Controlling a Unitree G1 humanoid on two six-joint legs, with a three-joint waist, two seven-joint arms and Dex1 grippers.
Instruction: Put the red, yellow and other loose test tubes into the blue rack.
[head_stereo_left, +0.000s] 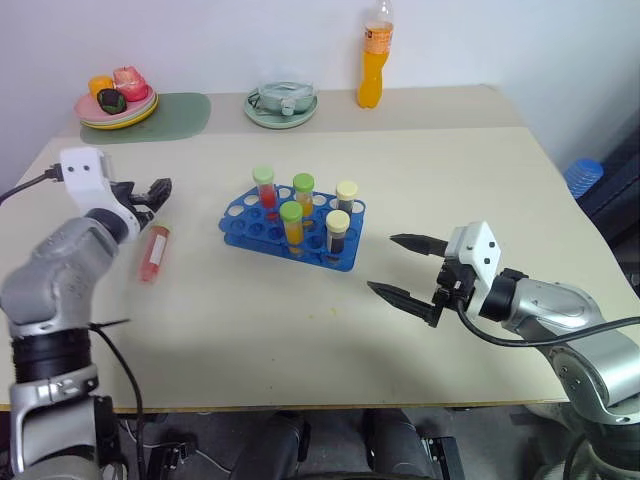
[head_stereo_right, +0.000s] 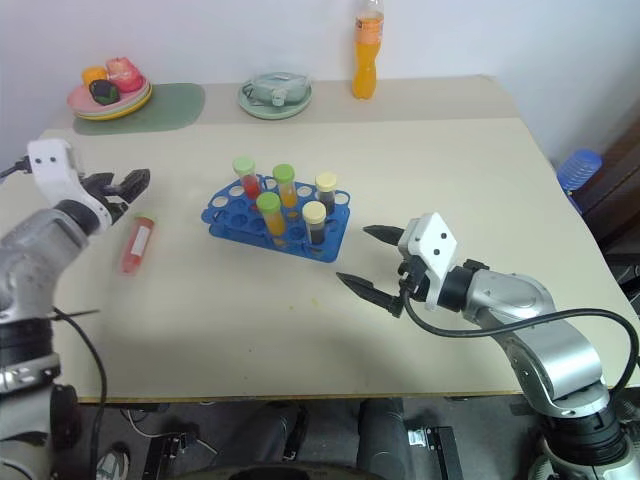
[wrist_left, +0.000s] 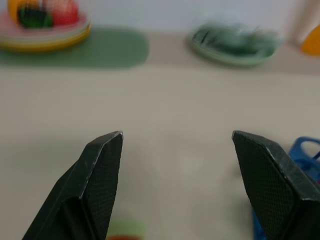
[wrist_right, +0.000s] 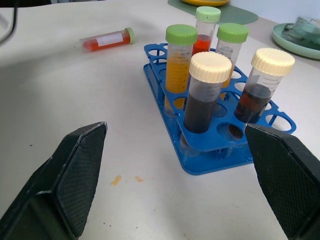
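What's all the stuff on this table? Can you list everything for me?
rack: one, blue, table centre.
standing tubes: five in the rack; three green caps, two cream caps.
loose tube: one, red, lying left of the rack.
bottle: one, orange, far edge.
green dish: one, beside the bottle.
plates: stacked, with toy food, far left on a green mat.
left tool: black, open, above the loose tube.
right tool: black, open, right of the rack.
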